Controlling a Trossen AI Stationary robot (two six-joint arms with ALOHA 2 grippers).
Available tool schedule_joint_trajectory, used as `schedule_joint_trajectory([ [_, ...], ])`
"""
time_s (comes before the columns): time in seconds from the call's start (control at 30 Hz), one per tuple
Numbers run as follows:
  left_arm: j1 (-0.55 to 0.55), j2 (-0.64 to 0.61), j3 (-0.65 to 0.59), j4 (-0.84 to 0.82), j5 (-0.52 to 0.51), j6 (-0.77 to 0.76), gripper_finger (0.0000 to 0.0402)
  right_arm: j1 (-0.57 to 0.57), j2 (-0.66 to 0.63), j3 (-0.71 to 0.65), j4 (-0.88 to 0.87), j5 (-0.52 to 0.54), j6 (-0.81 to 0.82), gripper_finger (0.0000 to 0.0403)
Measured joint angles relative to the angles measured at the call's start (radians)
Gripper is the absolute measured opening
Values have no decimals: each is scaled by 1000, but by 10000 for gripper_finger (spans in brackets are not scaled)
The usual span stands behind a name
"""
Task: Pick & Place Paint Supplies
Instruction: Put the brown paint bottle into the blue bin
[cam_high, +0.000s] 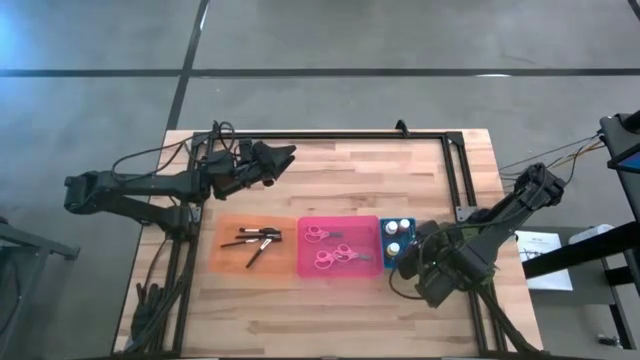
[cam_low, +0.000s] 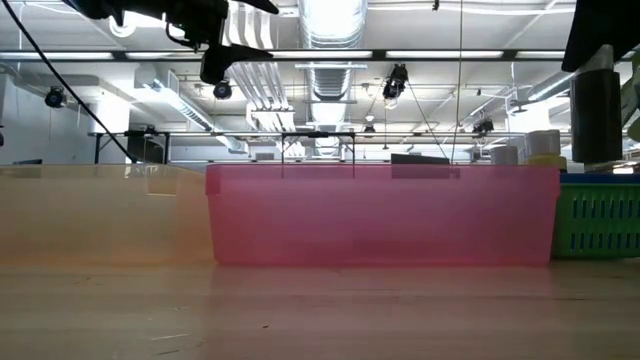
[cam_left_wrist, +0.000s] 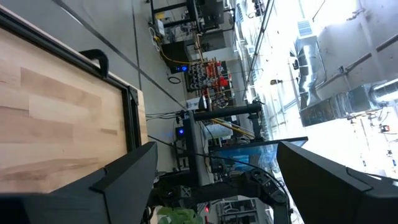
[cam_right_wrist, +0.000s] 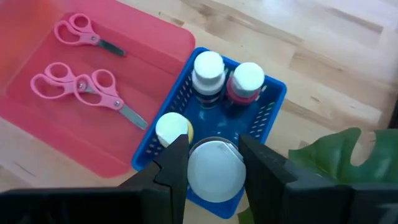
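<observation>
My right gripper (cam_right_wrist: 214, 163) is shut on a white-capped paint bottle (cam_right_wrist: 214, 173) over the near end of the blue tray (cam_right_wrist: 271, 109). In that tray stand a white bottle (cam_right_wrist: 208, 70), a pink one (cam_right_wrist: 247, 82) and a yellow one (cam_right_wrist: 172, 127). Pink-handled scissors (cam_right_wrist: 81, 87) lie flat in the pink tray (cam_high: 338, 247). Thin dark brushes (cam_high: 255, 240) lie in the orange tray (cam_high: 228, 255). My left gripper (cam_high: 285, 155) stands open and level, high above the table's far left, holding nothing. My right gripper pinches the paint bottle between its two fingers, one on either side of the white cap (cam_right_wrist: 214, 168). The fingers (cam_right_wrist: 176, 163) slant down from the table's near right. The bottle stands upright; the cap hides whether its bottom touches the tray.
A green leaf (cam_right_wrist: 336, 155) is up by my right gripper. A black frame rail (cam_high: 350, 135) runs along the table's far edge and down its right side. Bare wood (cam_high: 330, 185) shows between the trays and the far rail.
</observation>
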Motion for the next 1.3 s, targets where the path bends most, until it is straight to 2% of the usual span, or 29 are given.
schedule_joint_trajectory([
  [0.8,0,0,0,0,0,-26,336,0,0,-151,154,-24,-1,111],
  [1.3,1,0,0,-1,0,-27,335,0,0,-180,190,-20,-4,111],
])
